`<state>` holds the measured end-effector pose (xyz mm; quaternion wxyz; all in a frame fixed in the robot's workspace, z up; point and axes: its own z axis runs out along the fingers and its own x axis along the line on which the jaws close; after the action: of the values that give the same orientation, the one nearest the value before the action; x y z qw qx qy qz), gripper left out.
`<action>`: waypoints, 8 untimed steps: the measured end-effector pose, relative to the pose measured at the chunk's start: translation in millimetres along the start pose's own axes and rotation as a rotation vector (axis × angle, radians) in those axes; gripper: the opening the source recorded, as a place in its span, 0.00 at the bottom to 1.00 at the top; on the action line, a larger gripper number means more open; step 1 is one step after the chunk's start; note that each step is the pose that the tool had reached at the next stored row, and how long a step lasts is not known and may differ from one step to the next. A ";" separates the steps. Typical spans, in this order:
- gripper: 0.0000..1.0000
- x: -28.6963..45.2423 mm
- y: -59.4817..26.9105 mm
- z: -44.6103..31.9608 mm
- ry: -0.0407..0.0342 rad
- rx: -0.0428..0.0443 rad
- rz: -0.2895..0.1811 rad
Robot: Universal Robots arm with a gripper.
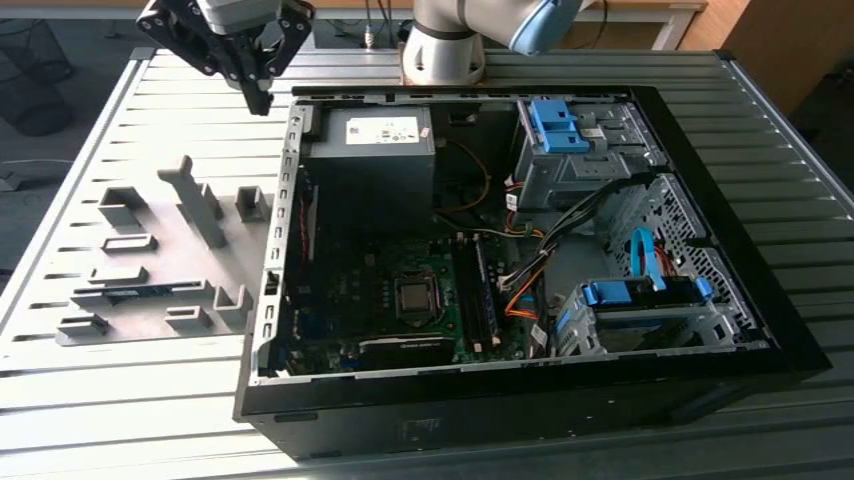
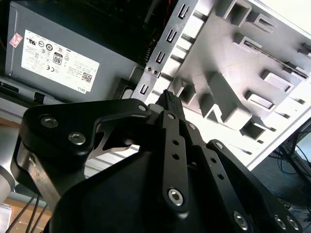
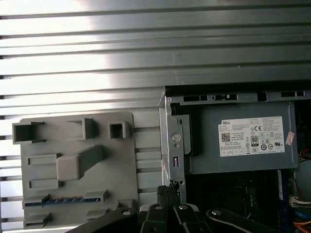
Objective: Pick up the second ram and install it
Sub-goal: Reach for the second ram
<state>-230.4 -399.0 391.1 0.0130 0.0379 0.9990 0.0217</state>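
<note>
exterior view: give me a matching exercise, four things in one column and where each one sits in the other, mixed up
Things
1. gripper
2. second ram
3. power supply
4. processor socket

Places
A. inside the computer case, in the corner nearest the arm's base
B. lying in the grey fixture tray, outside the case
C. in the air over the table, just beyond the case's corner on the exterior view's left
D. on the motherboard, around the middle of the case

Pairs: 1-C, 2-B, 3-A, 4-D
</note>
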 end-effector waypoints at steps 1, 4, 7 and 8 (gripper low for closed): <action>0.11 1.6 -0.1 -0.1 0.0000 0.0000 0.000; 0.11 9.1 -0.8 -0.2 0.0000 -0.0001 0.000; 0.11 18.1 -1.8 -0.4 -0.0001 0.0000 0.000; 0.11 20.4 -2.2 -0.4 -0.0001 -0.0001 0.000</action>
<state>-250.9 -399.6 390.9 0.0131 0.0379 0.9990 0.0217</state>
